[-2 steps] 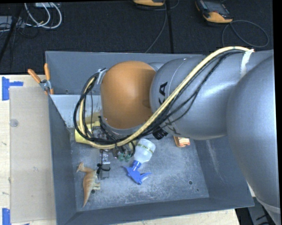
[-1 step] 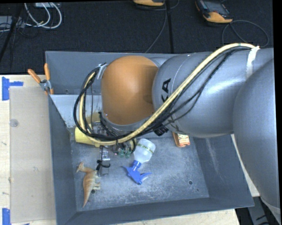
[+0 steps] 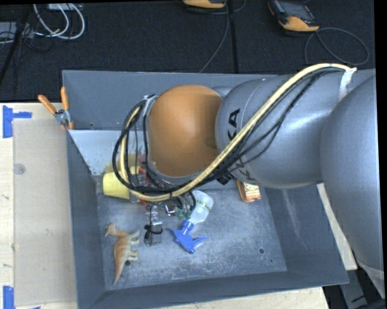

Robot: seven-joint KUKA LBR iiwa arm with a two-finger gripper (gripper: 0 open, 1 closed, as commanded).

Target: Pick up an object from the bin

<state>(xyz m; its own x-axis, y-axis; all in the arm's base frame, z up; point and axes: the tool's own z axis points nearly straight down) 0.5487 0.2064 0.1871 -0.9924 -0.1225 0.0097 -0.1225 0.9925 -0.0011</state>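
- The bin (image 3: 90, 274) is of grey metal, with sloped walls and a dusty, speckled floor; five small things lie in it.
- One yellow rounded thing (image 3: 113, 184), perhaps a cup, lies at the left.
- One tan plastic dinosaur (image 3: 122, 245) lies flat near the front left corner.
- The gripper (image 3: 151, 227) hangs low, just right of the dinosaur; released or clenched, I cannot tell.
- One blue angular piece (image 3: 187, 238) lies just right of the gripper.
- One clear, shiny plastic thing (image 3: 200, 206) lies behind it.
- One small brown box (image 3: 249, 192) is furthest right.
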